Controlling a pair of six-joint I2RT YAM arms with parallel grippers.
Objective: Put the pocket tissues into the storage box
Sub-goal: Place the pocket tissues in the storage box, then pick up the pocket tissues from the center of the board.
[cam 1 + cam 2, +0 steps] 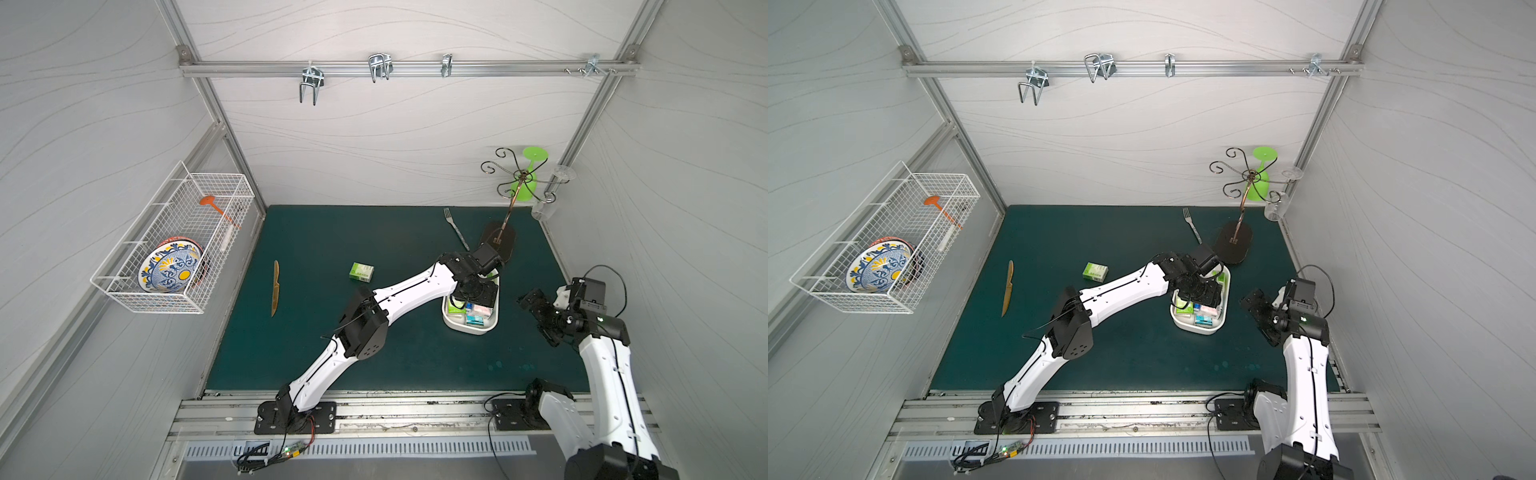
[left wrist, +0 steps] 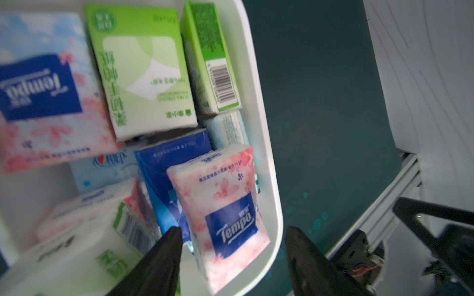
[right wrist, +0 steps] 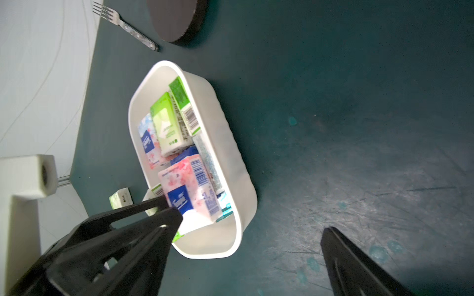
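In both top views a white wire basket (image 1: 124, 291) is seen far to the left of the storage box (image 1: 467, 328), hung on the side wall, with a patterned plate (image 1: 170, 270) stood inside it. Closer to the box, also on its left, a yellowish knife (image 1: 275, 286) is laid flat on the green mat (image 1: 332, 357). One green packet (image 1: 361, 272) is seen on the mat, near the box's left side but apart from it. Inside the box, pocket tissues (image 3: 169, 128) in green, pink, dark blue and pale blue are packed, some flat and some on edge. The left gripper (image 2: 233, 230) is held over the box. In the left wrist view its jaws are seen parted, one finger over the contents and the other over the mat beyond the rim. A pink packet (image 2: 225, 194) is leant against the box wall between them, clear of the rim-side finger. Behind the box a fork (image 1: 457, 228) and a dark stand base (image 1: 507, 245) are placed. To the right of the box the right gripper (image 1: 536, 318) is held above the mat, jaws spread wide, with nothing gripped.
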